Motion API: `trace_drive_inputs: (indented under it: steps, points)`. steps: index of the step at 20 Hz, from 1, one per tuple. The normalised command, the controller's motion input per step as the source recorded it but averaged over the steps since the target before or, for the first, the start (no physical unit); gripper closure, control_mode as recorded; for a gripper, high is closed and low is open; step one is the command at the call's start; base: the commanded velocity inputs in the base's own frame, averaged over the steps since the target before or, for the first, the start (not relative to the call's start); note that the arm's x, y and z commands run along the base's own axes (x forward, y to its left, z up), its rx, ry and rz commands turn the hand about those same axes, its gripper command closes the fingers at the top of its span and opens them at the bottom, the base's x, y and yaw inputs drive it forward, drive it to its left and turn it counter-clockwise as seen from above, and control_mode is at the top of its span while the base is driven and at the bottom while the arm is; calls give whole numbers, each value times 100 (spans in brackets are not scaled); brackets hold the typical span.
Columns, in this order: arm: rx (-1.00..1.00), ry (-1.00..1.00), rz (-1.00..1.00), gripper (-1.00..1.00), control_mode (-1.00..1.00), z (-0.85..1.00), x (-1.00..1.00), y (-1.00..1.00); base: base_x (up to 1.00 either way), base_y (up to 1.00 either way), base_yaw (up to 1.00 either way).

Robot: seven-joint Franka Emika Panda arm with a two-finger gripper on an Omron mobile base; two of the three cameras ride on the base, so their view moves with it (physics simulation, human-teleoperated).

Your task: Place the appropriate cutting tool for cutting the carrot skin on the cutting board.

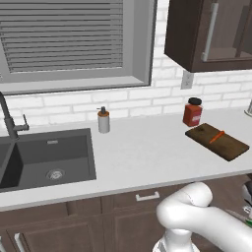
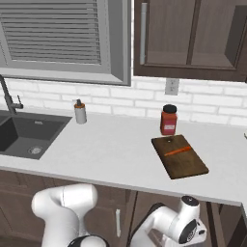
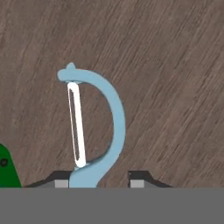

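Closing on the small light-blue peeler with a loop head, the gripper is partly shut; whether it grips yet I cannot tell. Squeeze firmly around the handle before lifting toward the far-off dark brown wooden cutting board.

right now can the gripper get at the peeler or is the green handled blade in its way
Probably yes: the peeler lies on a wooden surface with its handle between the gripper fingertips, nothing over it. The green handle sits off to one side, apart.
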Motion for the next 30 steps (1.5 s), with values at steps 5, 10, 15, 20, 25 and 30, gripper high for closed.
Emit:
trace_drive_inputs:
  steps: [5,10,15,20,25,30]
  points:
    - [7,-12,3,100,-100,-15,-31,-8,0,0,0]
    - [2,-1,1,100,-100,23,-18,1,0,0,0]
    - [0,13,6,100,-100,62,-20,1,0,0,0]
    - [0,13,9,100,-100,39,-55,9,0,0,0]
    - [0,11,6,100,-100,50,-52,30,0,0,0]
    - [0,4,6,100,-100,64,-28,41,0,0,0]
